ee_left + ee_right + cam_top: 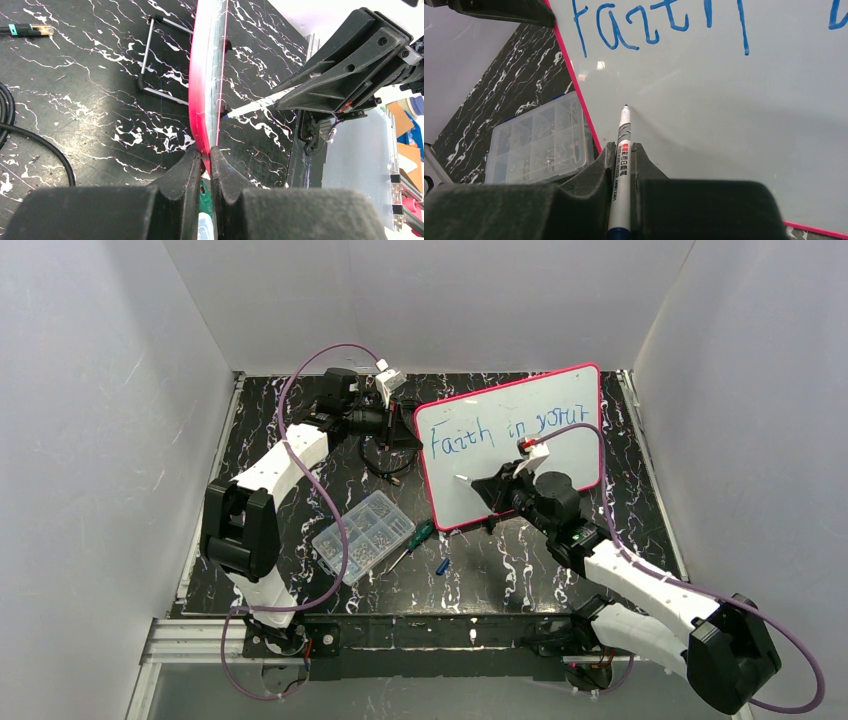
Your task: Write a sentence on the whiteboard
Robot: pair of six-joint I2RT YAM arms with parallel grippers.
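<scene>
Over the black marbled table (520,562) in the top view, one whiteboard (452,502) with a pink-red frame is being kept standing at a tilt, one blue line of the sentence (505,428) reading "Faith in your", near one clear parts box (362,536) and one green screwdriver (415,538). At the left wrist, the board's red edge is being pinched by the left gripper (206,155). At the right wrist, one white marker (623,135) is being clamped by the right gripper (623,150), its tip being held at the glossy surface below "Faith", its barrel print too small to read.
</scene>
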